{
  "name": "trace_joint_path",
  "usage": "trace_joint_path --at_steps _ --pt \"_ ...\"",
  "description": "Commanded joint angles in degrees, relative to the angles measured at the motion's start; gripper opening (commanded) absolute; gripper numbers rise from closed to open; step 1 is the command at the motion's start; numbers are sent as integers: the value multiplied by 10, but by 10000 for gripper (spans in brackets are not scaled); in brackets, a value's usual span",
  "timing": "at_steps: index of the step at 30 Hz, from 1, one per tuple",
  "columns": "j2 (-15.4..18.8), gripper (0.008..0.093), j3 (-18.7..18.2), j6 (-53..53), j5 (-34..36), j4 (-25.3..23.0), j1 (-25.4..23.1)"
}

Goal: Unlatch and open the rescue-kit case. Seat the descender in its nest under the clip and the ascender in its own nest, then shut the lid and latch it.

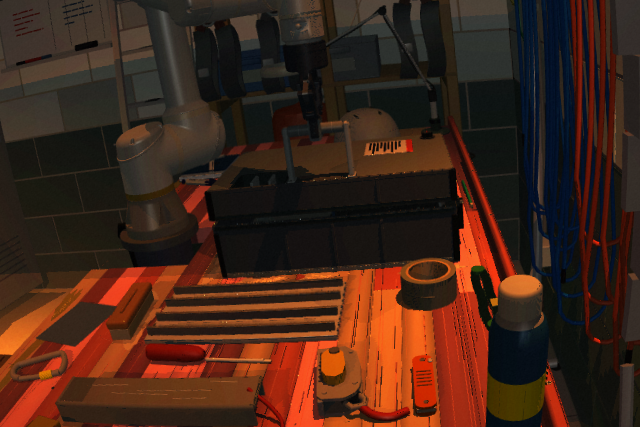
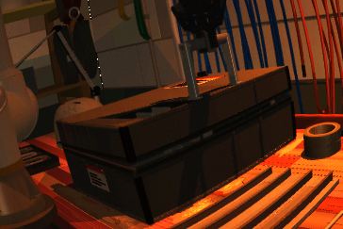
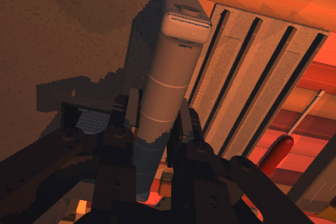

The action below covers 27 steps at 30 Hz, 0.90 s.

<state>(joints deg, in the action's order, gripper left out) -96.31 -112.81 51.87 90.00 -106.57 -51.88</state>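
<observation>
The grey bar handle [image 1: 318,129] [image 2: 207,43] [image 3: 171,94] stands up from the lid of the dark rescue-kit case [image 1: 336,205] [image 2: 179,142], and my gripper [image 1: 313,133] [image 2: 206,41] [image 3: 158,116] is closed around its crossbar from above. The lid lies nearly down on the base, with a narrow seam between them. The descender [image 1: 338,373] with its yellow knob and the orange ascender [image 1: 424,383] lie on the bench at the front, well away from the case. The nests inside are hidden.
Behind the case stand a helmet [image 1: 369,122], a lamp arm and hanging harnesses. In front lies a slotted tray [image 1: 248,308], a tape roll [image 1: 428,283], a red screwdriver [image 1: 196,353], a flask [image 1: 517,350] and a long flat box [image 1: 155,399].
</observation>
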Motion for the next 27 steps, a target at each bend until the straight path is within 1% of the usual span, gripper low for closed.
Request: trace_joint_path --at_steps 1,27 --pt "1 80 0 0 0 -1 0" --pt "5 80 -6 -4 0 -12 4"
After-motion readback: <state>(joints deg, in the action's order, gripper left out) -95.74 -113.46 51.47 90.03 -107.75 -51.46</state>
